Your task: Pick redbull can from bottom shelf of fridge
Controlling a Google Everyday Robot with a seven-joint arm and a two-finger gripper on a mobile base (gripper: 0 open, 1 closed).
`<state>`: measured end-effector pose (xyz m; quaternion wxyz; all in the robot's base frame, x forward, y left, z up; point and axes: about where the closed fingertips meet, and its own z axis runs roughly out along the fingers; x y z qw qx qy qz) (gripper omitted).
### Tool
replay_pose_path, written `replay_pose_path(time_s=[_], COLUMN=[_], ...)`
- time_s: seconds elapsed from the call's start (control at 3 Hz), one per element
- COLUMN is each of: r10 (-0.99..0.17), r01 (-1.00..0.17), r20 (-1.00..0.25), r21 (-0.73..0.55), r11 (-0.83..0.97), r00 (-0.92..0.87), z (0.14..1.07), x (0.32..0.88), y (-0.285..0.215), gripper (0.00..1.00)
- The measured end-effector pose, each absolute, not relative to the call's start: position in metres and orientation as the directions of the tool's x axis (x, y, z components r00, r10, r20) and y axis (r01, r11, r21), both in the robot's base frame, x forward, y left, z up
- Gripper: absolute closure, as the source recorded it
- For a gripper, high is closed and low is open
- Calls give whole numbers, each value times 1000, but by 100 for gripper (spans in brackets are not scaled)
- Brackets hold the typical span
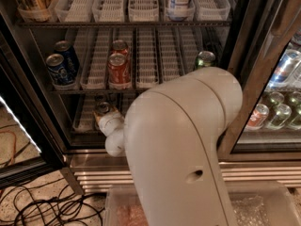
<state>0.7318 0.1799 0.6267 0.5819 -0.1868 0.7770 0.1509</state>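
Note:
The fridge [29, 108] stands open in front of me, with a black frame and wire racks. On the bottom shelf [83, 122], a slim can with a silver top, the redbull can [101, 108], stands in a white lane tray. My gripper [108, 119] reaches into that shelf right at the can. Its white wrist [114, 138] sits just below and in front of the can. My large white arm [178, 145] hides most of the bottom shelf and the can's body.
The middle rack holds two dark-blue cans [59, 68], two red cans [118, 68] and a green can [205, 59]. A neighbouring cooler [277, 112] with several cans is at the right. A steel base grille [94, 175] and floor cables [42, 206] are below.

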Motion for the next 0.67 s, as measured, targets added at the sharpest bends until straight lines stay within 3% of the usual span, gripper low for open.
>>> replay_pose_path(time_s=[0.67], r10=[-98], r01=[-500], r20=[-954], r21=[59], r11=[864], r00=[-284], z=[641], x=[711], y=[177], gripper=[100])
